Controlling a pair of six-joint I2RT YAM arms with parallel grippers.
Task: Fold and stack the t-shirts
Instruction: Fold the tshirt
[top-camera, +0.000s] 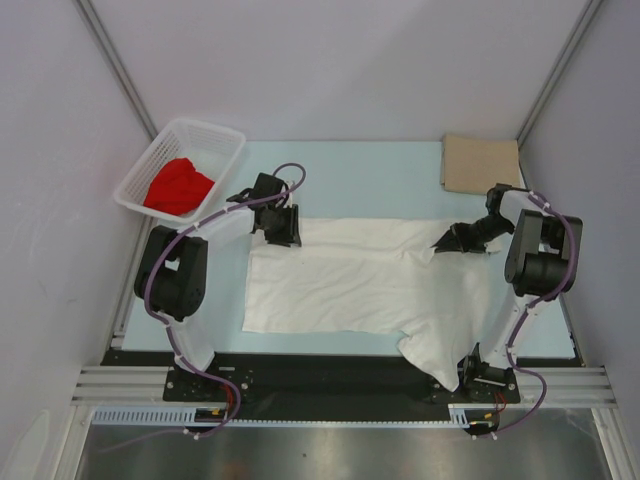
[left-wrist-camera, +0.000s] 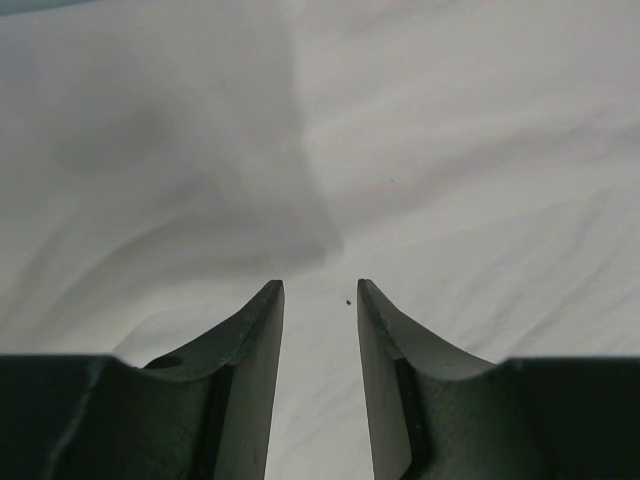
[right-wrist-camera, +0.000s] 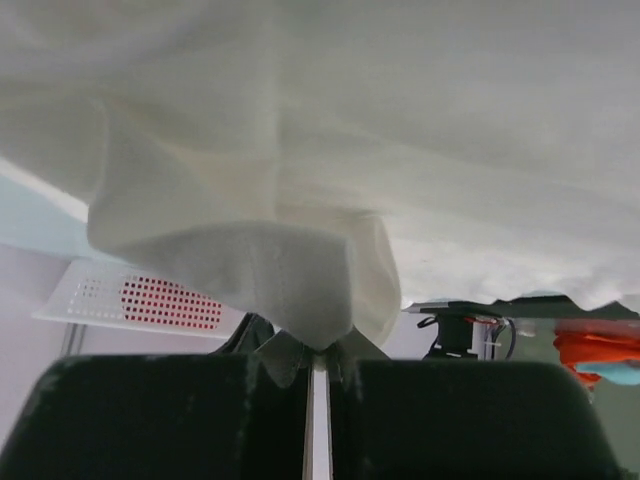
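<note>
White t-shirt (top-camera: 340, 280) spread mid-table (top-camera: 370, 165), an arm at each far corner.
Beyond the white t-shirt's far left corner stands the lattice basket (top-camera: 215, 135), the red t-shirt (top-camera: 178, 187) bunched inside. The tan t-shirt (top-camera: 482, 163) lies flat beyond its far right corner. The right gripper (top-camera: 445, 241) is clamped on a fold at its far right edge. The left gripper (top-camera: 283, 232) has its fingers (left-wrist-camera: 255, 340) apart over its far left corner.

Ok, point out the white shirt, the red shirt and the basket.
white shirt (top-camera: 340, 275), top view, middle of the cloth
red shirt (top-camera: 178, 187), top view, bunched middle
basket (top-camera: 210, 126), top view, far rim
</note>
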